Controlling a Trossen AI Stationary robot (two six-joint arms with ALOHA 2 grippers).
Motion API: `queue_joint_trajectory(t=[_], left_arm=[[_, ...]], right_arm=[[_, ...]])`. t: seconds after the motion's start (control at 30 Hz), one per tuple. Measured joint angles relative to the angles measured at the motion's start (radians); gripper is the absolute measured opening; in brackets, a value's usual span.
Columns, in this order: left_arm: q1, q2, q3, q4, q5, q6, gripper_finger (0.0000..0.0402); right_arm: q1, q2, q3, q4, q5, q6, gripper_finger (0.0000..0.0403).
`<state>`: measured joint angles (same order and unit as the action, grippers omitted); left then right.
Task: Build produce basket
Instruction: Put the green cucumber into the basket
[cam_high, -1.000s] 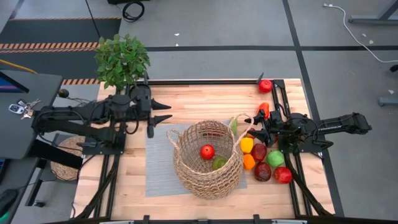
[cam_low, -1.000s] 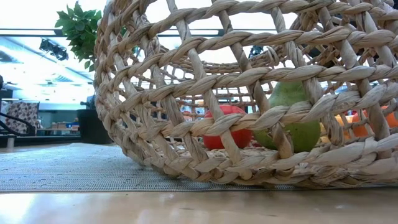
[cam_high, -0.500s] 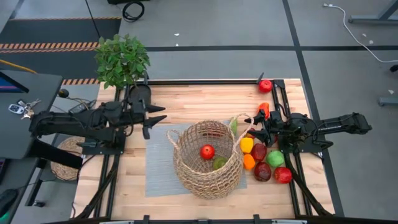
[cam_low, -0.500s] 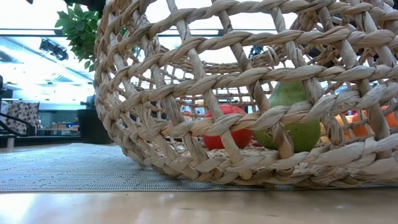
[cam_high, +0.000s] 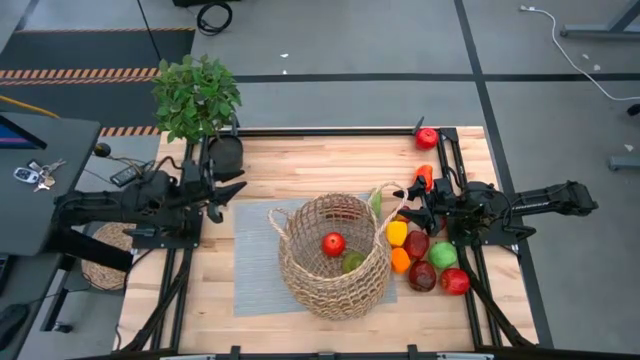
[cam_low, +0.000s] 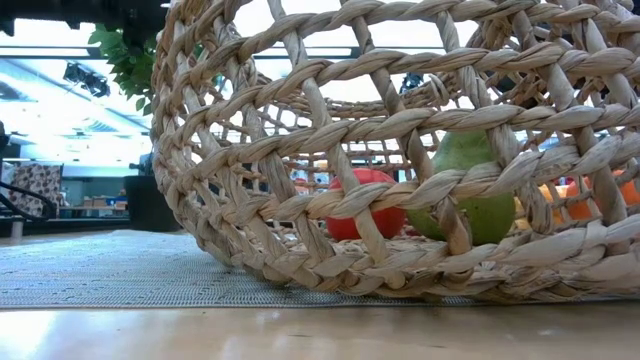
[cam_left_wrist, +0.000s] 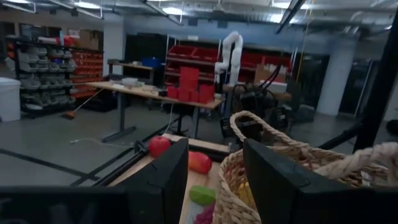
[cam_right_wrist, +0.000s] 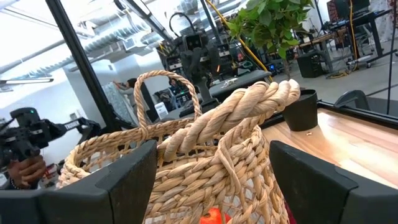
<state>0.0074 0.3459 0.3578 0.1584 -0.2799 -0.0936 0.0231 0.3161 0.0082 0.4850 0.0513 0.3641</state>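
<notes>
The tan wicker basket (cam_high: 335, 255) stands on a grey mat (cam_high: 255, 262) at the table's middle. A red fruit (cam_high: 333, 243) and a green one (cam_high: 352, 262) lie on its bottom, also seen in the low view (cam_low: 365, 205). More produce lies in a pile (cam_high: 425, 258) right of the basket. My right gripper (cam_high: 407, 208) is open at the basket's right loop handle (cam_right_wrist: 249, 106), with a finger on either side of the handle and not touching it. My left gripper (cam_high: 232, 190) is open and empty, left of the basket; its wrist view shows the basket's rim (cam_left_wrist: 298, 165).
A potted plant (cam_high: 197, 95) stands at the far left corner. A red fruit (cam_high: 427, 138) and an orange-red one (cam_high: 424, 176) lie at the far right by the black rail. A small woven disc (cam_high: 105, 255) lies off the table's left side.
My left gripper has drawn back from the basket toward the table's left edge, staying open and empty. The basket and the fruit have stayed where they were.
</notes>
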Motion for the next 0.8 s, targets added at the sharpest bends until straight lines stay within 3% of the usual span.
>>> queue_joint_trajectory(t=[0.27,0.8], left_arm=[[0.0,-0.075,-0.106,0.071,-0.016,-0.005,0.016],[0.0,-0.227,-0.121,-0.042,-0.06,0.026,0.016]], right_arm=[[0.0,0.0,0.0,0.0,0.0,0.0,0.0312],[0.0,0.0,0.0,0.0,0.0,0.0,0.0312]])
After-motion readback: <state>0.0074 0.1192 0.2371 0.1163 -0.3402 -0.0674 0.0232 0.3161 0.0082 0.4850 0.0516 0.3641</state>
